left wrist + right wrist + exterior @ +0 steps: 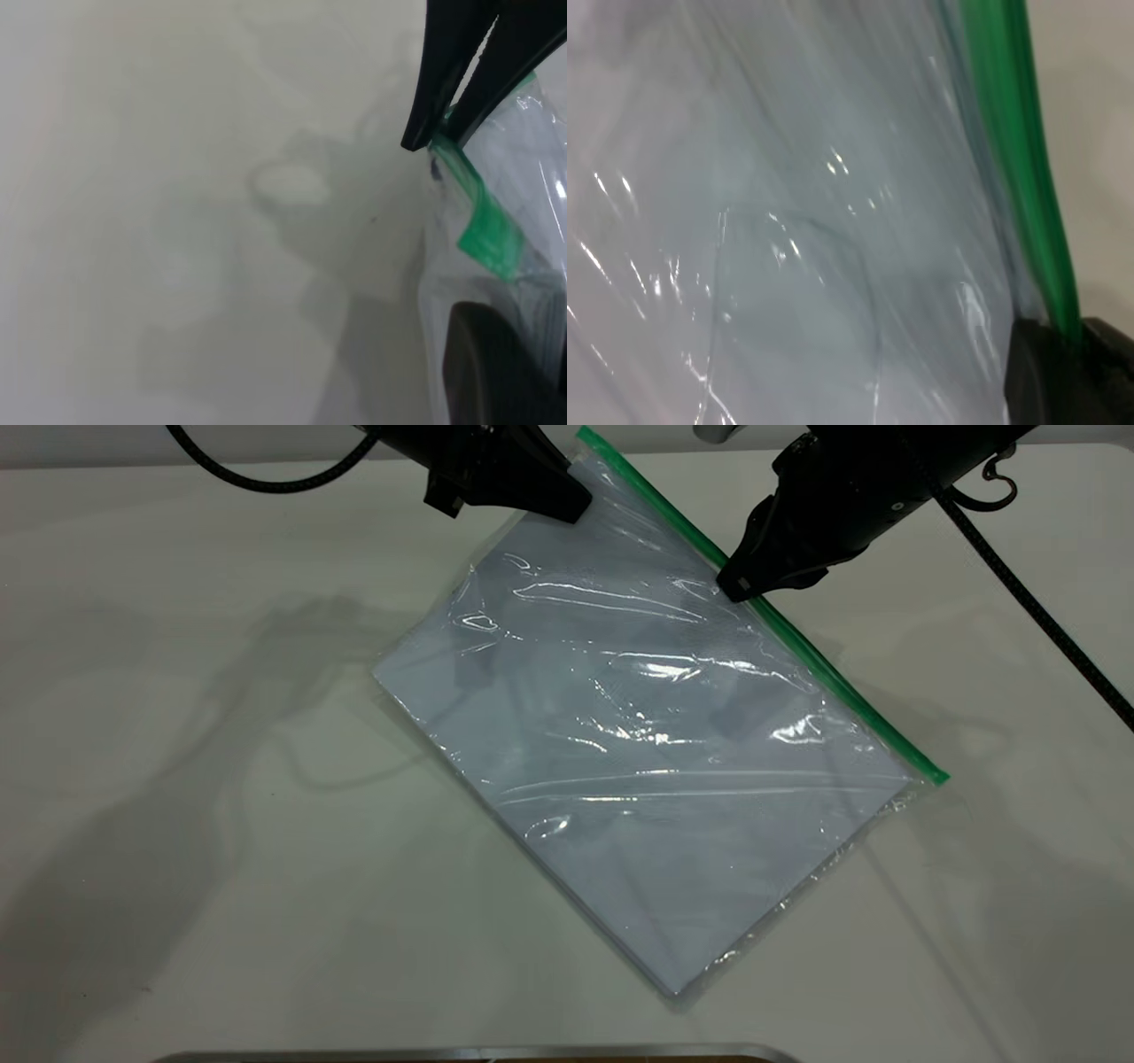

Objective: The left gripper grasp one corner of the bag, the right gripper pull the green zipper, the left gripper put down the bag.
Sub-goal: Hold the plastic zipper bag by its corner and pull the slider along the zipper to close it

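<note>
Bag: the bag [656,771] lies diagonally on the white table [177,779], white sheets showing through the crinkled clear plastic; its far corner by the left arm looks lifted, the near corner rests on the table.

Green zipper: the green zipper [797,633] runs along the bag's long edge on the right arm's side, from the far corner down to the corner at the exterior view's right.

Left gripper: the left gripper [571,505] sits at the bag's far corner, at the zipper's top end. The exterior view shows only its black body over the plastic; the left wrist view shows the two tapered fingers [434,115] drawn together on the corner, with the green strip [483,226] emerging just below the tips.

Right gripper: the right gripper [735,584] is on the zipper partway along the edge, well apart from the left gripper. From outside, its tip touches the green strip. The right wrist view adds that the green strip [1019,168] runs straight into the black fingers [1063,372], pressed together on it; the slider tab itself is hidden.

Near edge: a metal-rimmed object [478,1052] shows only in the exterior view, at the table's near edge.
</note>
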